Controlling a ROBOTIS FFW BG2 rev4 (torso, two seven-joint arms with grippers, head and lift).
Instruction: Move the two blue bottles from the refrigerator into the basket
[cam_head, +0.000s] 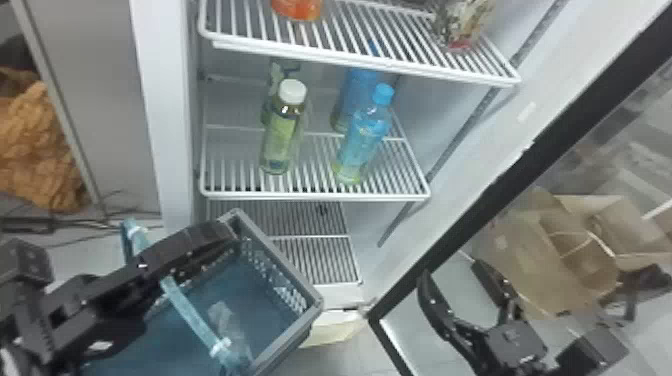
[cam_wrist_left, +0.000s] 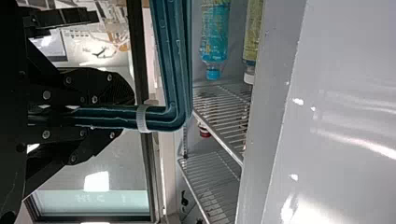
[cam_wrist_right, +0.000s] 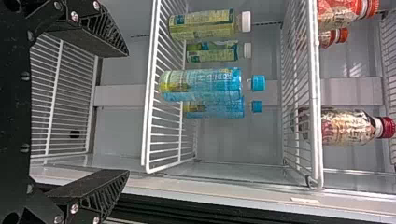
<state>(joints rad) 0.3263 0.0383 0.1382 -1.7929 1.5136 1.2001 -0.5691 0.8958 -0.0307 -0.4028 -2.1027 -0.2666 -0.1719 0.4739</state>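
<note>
Two blue bottles stand upright on the refrigerator's middle shelf, the front bottle (cam_head: 364, 135) partly covering the rear bottle (cam_head: 356, 92). My left gripper (cam_head: 210, 240) is at the basket (cam_head: 282, 280), which hangs low before the refrigerator. In the left wrist view, the left gripper (cam_wrist_left: 123, 116) is shut on the basket's teal handle (cam_wrist_left: 161, 119). Lower right in the head view, my right gripper (cam_head: 452, 272) stands open and empty. From the right wrist view, the right gripper (cam_wrist_right: 128, 114) faces the shelves, with the front blue bottle (cam_wrist_right: 203, 85) and rear blue bottle (cam_wrist_right: 219, 111) beyond its fingertips.
Green bottles (cam_head: 283, 132) with white caps share the middle shelf (cam_head: 310, 195), left of the blue ones. An upper shelf (cam_head: 360, 60) carries more drinks. The refrigerator's open door (cam_head: 480, 200) borders the right side, and a cardboard box (cam_head: 565, 250) shows beyond its frame.
</note>
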